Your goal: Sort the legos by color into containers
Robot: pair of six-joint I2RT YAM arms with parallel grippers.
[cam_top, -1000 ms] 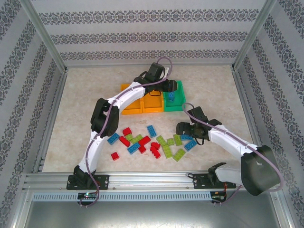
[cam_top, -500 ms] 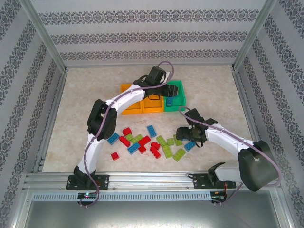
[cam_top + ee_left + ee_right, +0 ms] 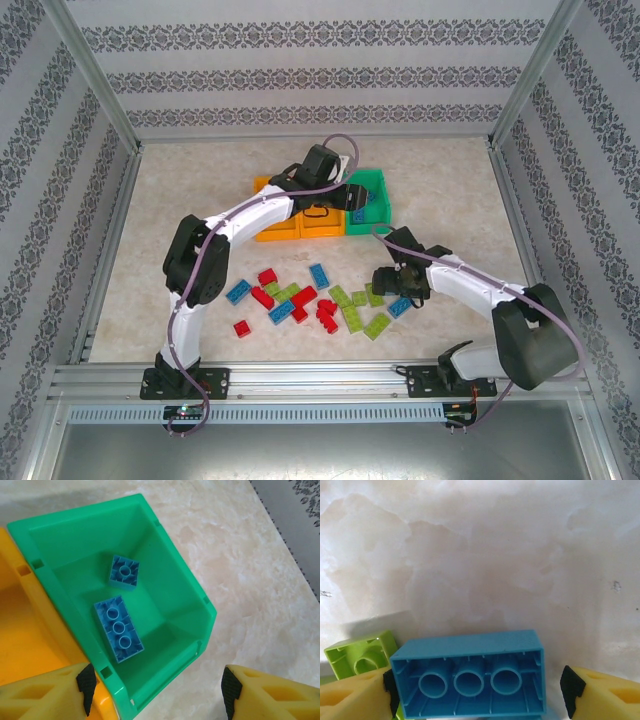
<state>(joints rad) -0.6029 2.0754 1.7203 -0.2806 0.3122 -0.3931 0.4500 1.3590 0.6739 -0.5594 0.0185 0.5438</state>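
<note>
The containers stand in a row: two orange bins (image 3: 270, 228) (image 3: 322, 222) and a green bin (image 3: 372, 190). Two blue legos (image 3: 118, 628) (image 3: 124, 571) lie in the green bin (image 3: 150, 525). My left gripper (image 3: 343, 197) (image 3: 158, 694) hovers open over that bin's near corner, holding nothing. Red (image 3: 265, 277), blue (image 3: 319, 275) and lime (image 3: 376, 325) legos lie scattered in front of the bins. My right gripper (image 3: 398, 288) (image 3: 479, 694) is low at the pile's right end. It is open around an upturned blue brick (image 3: 470, 677). The left pad (image 3: 390, 687) touches the brick; the right pad (image 3: 568, 696) stands off it.
A lime brick (image 3: 360, 657) lies just left of the blue one, against my right gripper's left finger. Bare marble table (image 3: 180, 260) spreads left of the pile and right of the green bin. Metal frame posts and patterned walls enclose the table.
The left arm's elbow swung left and its gripper drew back a little over the green bin. The right gripper dropped onto the pile's right end and its jaws narrowed around the blue brick.
</note>
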